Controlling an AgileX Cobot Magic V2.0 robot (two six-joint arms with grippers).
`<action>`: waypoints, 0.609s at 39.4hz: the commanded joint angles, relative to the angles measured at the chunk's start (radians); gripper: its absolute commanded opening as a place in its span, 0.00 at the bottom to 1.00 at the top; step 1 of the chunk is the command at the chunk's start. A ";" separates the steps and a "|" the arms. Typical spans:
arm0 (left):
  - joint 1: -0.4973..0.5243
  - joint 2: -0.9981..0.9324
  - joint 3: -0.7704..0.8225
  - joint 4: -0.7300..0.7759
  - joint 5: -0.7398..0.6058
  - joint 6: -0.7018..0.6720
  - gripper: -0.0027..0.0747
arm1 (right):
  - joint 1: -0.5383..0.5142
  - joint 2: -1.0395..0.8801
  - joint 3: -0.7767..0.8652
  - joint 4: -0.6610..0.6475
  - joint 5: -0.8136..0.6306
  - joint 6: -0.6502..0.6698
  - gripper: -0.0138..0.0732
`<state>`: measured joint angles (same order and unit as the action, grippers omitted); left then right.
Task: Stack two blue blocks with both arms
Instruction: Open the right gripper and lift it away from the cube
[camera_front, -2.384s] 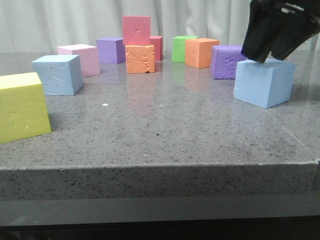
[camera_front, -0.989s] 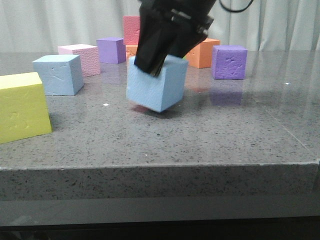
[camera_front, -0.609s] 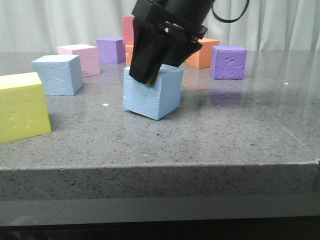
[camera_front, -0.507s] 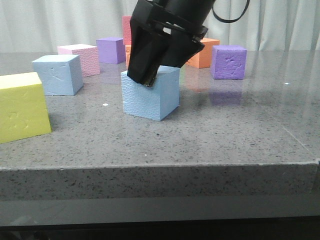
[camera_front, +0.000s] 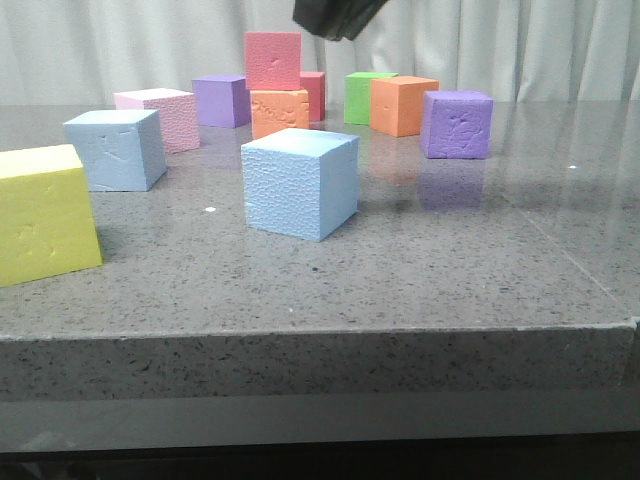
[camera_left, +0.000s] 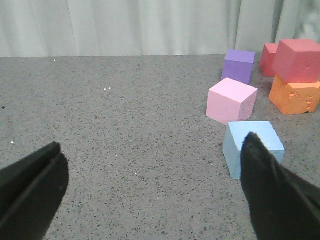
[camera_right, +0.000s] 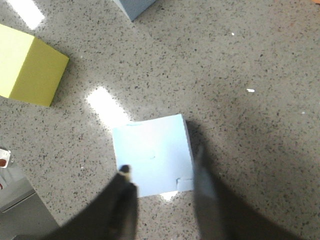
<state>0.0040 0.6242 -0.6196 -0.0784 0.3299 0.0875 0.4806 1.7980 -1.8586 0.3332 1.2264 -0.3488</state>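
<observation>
Grey speckled stone makes up the worktop (camera_front: 420, 290), the largest thing we see, and every cube rests directly on it except a red one stacked on an orange one; we see no containers. Next in size, the near blue block (camera_front: 300, 182) sits flat at the middle of the worktop, turned so one vertical edge faces the camera; being a cube, it shows no long axis. The right end effector (camera_front: 335, 15) hangs well above it, apart from it, only its dark tip showing at the top of the front view; in the right wrist view its blurred fingers (camera_right: 122, 205) stand apart over the block's pale top face (camera_right: 152, 152), gripping nothing. The second blue block (camera_front: 115, 149) stands to the left and farther back, also upright, just in front of a pink cube (camera_front: 160, 117). A yellow cube (camera_front: 42, 212) sits at the near left edge. In the left wrist view, the left end effector (camera_left: 150, 195) is spread wide and empty, one finger overlapping the second blue block (camera_left: 252, 145) in the picture. Purple (camera_front: 457, 123), orange (camera_front: 402, 104), green (camera_front: 366, 95) and red (camera_front: 273, 60) cubes line the back.
</observation>
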 joint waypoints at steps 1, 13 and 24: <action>-0.002 0.006 -0.031 -0.003 -0.078 -0.004 0.90 | -0.003 -0.074 -0.032 0.014 -0.014 0.004 0.24; -0.002 0.006 -0.031 -0.003 -0.078 -0.004 0.90 | -0.057 -0.177 -0.029 -0.136 0.044 0.117 0.09; -0.002 0.006 -0.031 -0.003 -0.078 -0.004 0.90 | -0.165 -0.365 0.084 -0.495 0.046 0.435 0.09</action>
<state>0.0040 0.6242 -0.6196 -0.0784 0.3299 0.0875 0.3436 1.5235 -1.8042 -0.0546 1.2521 0.0000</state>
